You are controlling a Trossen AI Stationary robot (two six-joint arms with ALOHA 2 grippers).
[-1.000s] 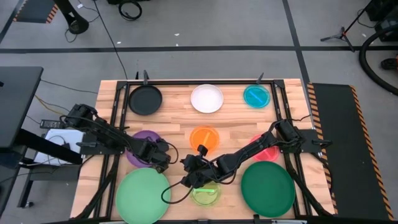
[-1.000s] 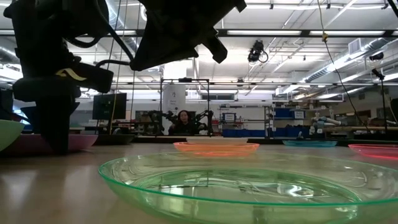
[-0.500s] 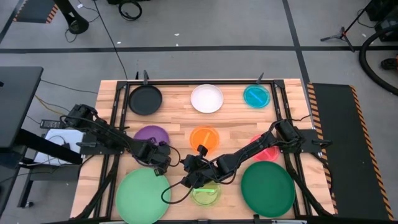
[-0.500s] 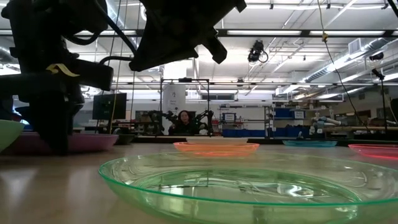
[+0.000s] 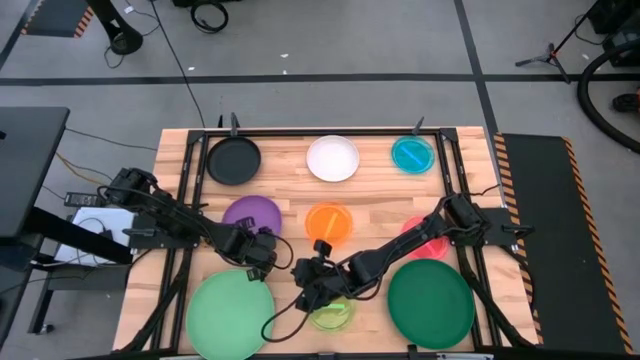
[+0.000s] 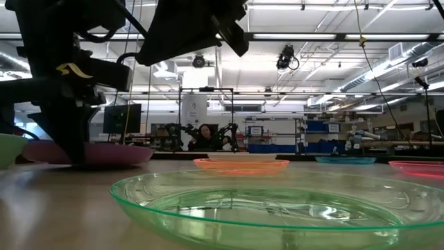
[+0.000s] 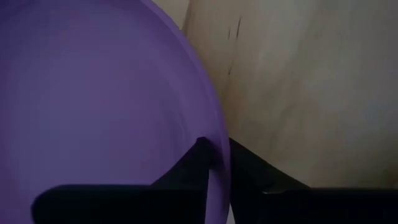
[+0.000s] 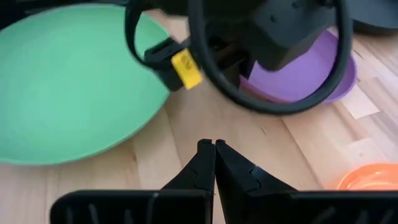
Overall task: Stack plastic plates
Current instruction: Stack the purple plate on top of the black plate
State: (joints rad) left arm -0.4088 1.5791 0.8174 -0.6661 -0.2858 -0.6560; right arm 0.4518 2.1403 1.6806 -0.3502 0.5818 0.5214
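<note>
Wooden surface (image 5: 290, 195) from above: left pincer (image 5: 262, 252) at the purple plate (image 5: 247, 214), beside the light green plate (image 5: 230, 312); right pincer (image 5: 308, 290) near the lime plate (image 5: 331, 313). Low view: purple plate still on the table. Left wrist: fingers (image 7: 200, 163) pinching its rim. Right wrist: fingers (image 8: 208, 163) pressed together, empty. Likely next: carry it onto a large plate.
</note>
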